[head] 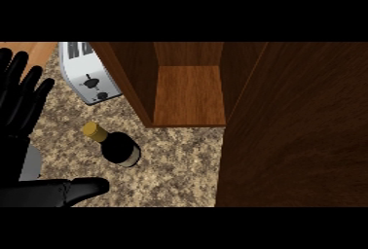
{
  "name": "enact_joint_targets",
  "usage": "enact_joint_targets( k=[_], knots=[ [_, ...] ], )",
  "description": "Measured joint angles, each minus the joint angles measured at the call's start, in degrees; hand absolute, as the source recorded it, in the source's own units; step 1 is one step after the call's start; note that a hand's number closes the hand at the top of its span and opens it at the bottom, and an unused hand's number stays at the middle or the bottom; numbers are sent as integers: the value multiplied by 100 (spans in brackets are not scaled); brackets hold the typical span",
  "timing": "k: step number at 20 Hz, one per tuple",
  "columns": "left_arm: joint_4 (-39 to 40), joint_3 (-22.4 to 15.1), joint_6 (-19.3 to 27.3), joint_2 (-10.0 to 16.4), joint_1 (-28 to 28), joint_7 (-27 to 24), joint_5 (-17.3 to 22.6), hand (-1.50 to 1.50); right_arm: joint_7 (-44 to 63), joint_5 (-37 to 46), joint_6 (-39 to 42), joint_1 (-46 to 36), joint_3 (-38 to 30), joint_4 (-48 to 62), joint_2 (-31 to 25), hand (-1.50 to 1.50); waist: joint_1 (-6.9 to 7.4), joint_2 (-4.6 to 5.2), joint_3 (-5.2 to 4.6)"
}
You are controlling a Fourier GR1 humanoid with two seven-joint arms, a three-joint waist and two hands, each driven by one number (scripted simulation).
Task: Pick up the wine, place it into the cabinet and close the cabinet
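Wine [117, 146]: dark bottle with a gold cap, on the counter [173, 168]. It is outside the cabinet [188, 92], just near and left of the opening. It touches neither the cabinet nor any hand.

Cabinet: open, with a bare wooden shelf visible inside. The door [302, 131] stands open and fills the right side of the view.

Toaster [89, 74]: far left on the counter, beside the cabinet's left wall and farther away than the wine.

Left hand [20, 97]: at the left edge, fingers straight, spread and pointing to the far side, holding nothing. A black digit, apparently its thumb, extends rightward at the near left, short of the wine.

Right hand: does not show.
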Motion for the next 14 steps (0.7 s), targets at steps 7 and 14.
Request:
enact_joint_targets(
  k=[7, 14],
  knots=[
    [532, 287, -414, -129, 769, -1011, 522, -150, -205, 47, -21, 173, 153, 7, -27, -150, -4, -1, 0],
    [1160, 374, -867, -227, 1352, -1913, 797, -150, -84, 76, -141, 48, 219, -2, -40, -150, -1, -1, -2]
  ],
)
